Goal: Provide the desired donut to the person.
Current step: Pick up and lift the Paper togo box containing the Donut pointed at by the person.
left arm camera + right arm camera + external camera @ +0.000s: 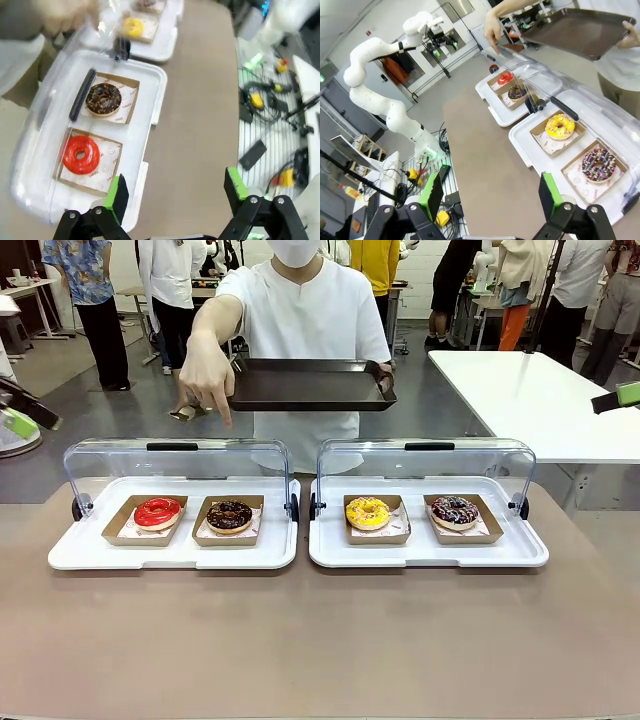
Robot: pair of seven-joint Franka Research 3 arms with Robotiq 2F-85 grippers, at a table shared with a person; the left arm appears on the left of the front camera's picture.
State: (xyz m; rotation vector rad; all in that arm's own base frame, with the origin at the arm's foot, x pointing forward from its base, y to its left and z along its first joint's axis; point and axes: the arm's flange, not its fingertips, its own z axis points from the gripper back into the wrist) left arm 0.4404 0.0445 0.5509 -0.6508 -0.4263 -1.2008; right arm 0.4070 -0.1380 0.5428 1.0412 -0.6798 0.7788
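The person (300, 310) stands at the far side, holding a dark empty tray (310, 385) in one hand. Their other hand (208, 380) points down over the left case, forefinger roughly above the chocolate donut (229, 515) (103, 99). Beside it lies a red donut (157, 512) (80, 154). In the right case sit a yellow donut (367, 512) (560, 126) and a dark sprinkled donut (454, 510) (598, 163). My left gripper (176, 192) hovers open beyond the left case's end. My right gripper (490, 194) is open, off the right case's end.
Each donut rests in a brown paper tray inside a white case (90, 555) (520, 552) whose clear lid (175, 465) (425, 465) stands raised at the back. A white table (530, 390) stands at the back right. Bystanders move about behind. Cables and devices (265, 100) lie beside the table.
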